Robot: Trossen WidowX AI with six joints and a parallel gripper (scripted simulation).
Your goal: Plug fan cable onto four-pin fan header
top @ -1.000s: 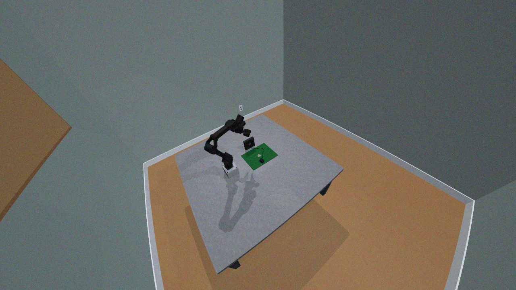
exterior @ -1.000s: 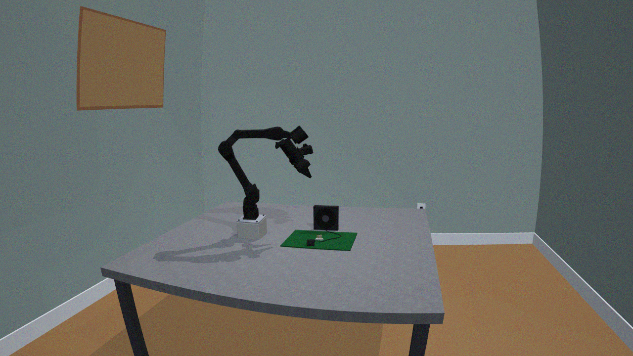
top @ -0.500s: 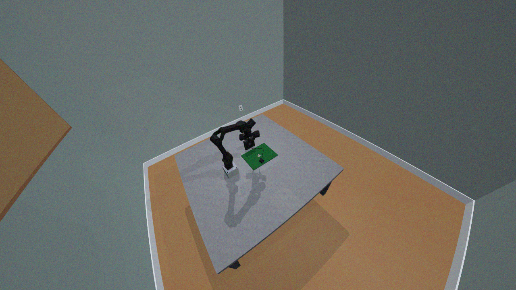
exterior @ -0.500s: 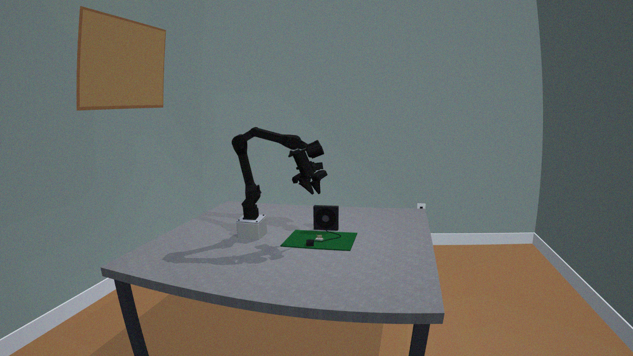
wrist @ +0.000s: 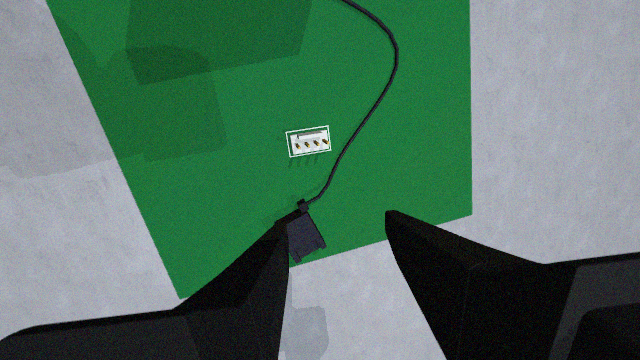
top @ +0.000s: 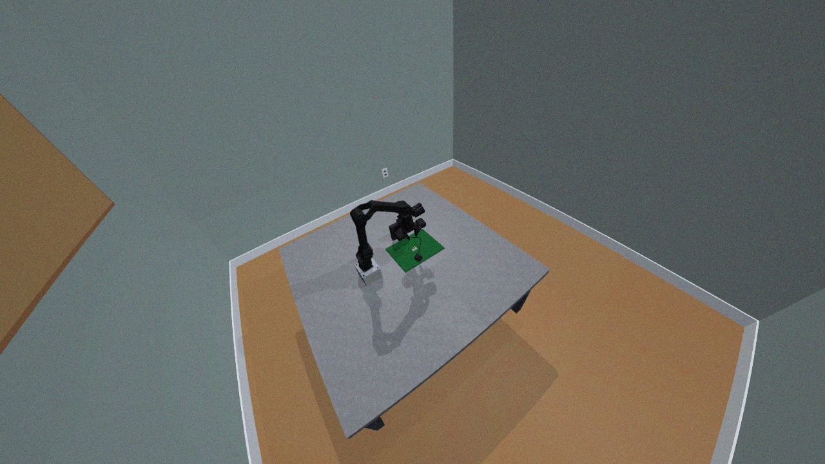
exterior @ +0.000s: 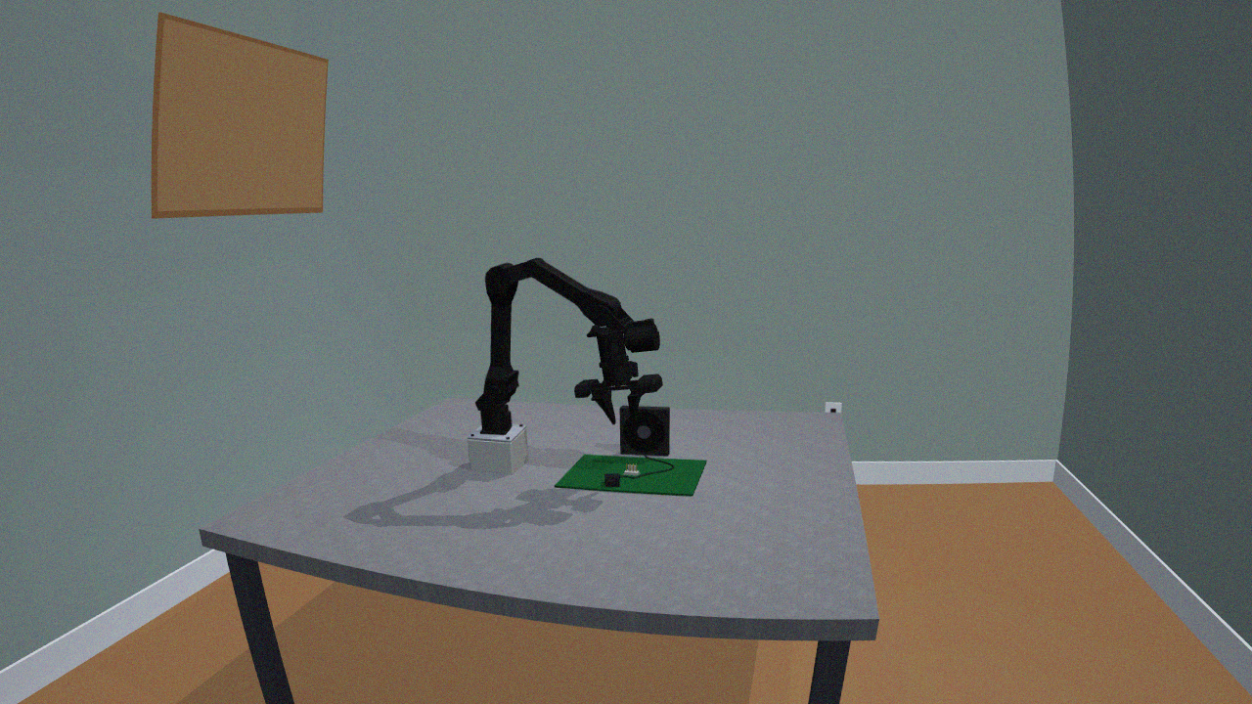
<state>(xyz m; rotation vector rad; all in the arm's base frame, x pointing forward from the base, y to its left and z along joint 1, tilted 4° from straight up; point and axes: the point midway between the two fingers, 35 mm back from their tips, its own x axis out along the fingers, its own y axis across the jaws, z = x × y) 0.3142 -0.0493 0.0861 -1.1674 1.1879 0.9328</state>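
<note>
The black plug (top: 417, 257) (exterior: 611, 479) (wrist: 306, 237) lies on the green board (top: 403, 263) (exterior: 674, 483) (wrist: 200, 200) near its edge, turned at an angle to the header. The white four-pin header (top: 414, 248) (exterior: 631, 469) (wrist: 309, 141) stands with its pins bare. A thin black cable (wrist: 396, 55) (exterior: 672, 466) runs from the plug past the header. My gripper (top: 412, 234) (exterior: 623, 418) (wrist: 336, 226) is open, pointing down, above the board. In the wrist view its left finger covers part of the plug, and nothing is between the fingers.
The black fan (exterior: 658, 430) (top: 394, 232) stands upright on the grey table (top: 450, 346) (exterior: 743, 543) behind the board, close to the gripper in the top and exterior views. The arm's pale base (top: 368, 270) (exterior: 497, 453) is at the board's left.
</note>
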